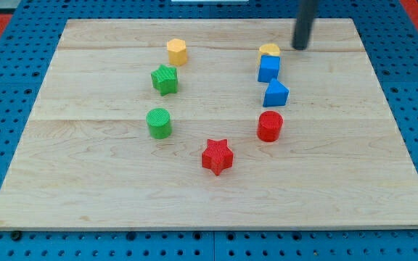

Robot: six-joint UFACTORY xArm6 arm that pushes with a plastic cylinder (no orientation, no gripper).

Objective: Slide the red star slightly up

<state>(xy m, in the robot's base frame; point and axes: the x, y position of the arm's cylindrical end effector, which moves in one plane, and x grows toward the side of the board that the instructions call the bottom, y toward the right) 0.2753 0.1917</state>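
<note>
The red star (217, 156) lies on the wooden board (85, 167) near the lower middle. My tip (299, 47) is at the view's top right, far above and to the right of the red star, just right of the yellow block (270, 50). Nothing touches the red star.
A red cylinder (270, 126) sits up and right of the star. Two blue blocks (268, 69) (275, 93) stand in a column above it. A green cylinder (159, 122), a green star (165, 79) and a yellow hexagon (177, 51) run up the left side.
</note>
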